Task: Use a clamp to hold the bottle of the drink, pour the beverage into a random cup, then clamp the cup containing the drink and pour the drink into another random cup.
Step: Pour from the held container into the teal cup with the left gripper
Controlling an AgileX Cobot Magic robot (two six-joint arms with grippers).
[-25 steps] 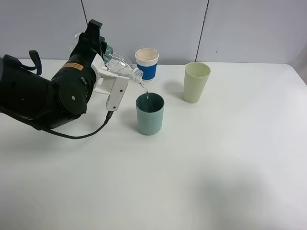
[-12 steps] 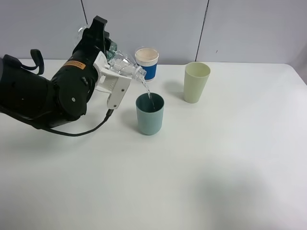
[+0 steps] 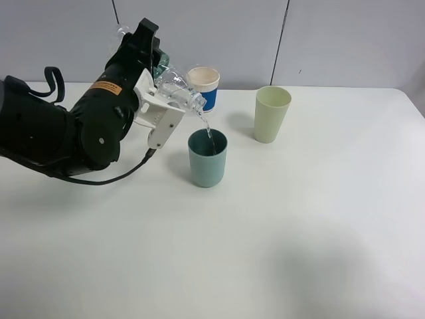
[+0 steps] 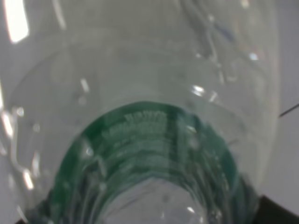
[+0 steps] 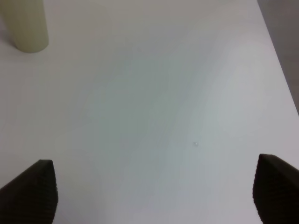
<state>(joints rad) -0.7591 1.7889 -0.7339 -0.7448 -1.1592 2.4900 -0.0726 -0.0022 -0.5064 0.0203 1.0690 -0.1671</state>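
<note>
The bottle [image 3: 176,87] is held off the surface [image 3: 299,232] by the left gripper [image 3: 159,74], whose jaws are closed on its body; the pale bracket [image 3: 158,118] and the bulky black arm [image 3: 60,129] are seen behind and below it on the left of the high view. The bottle's long axis is tipped past level: its base is raised toward the back wall and the left, and its ribbed neck is pointed down and to the right, toward the teal cup [image 3: 207,158]. The mouth is held just above that cup's rim, on its left rear side, apart from it. A thin stream of clear beverage [image 3: 208,130] is seen falling from the mouth into the cup's dark inside. In the left wrist view the frame is filled by the clear bottle [image 4: 154,140] with its dark green label band [image 4: 140,126], seen very close and blurred.

The teal cup is stood upright near the middle of the surface. The pale green cup [image 3: 272,113] is stood upright to its right and further back, well apart from it. A blue-sleeved paper cup [image 3: 204,87] is placed at the back, just behind the bottle's neck.

The right gripper [image 5: 154,191] is seen in its wrist view only, with its dark fingertips [image 5: 32,189] spread wide over bare surface and nothing between them; the pale green cup [image 5: 25,23] is caught at the far corner of that view
</note>
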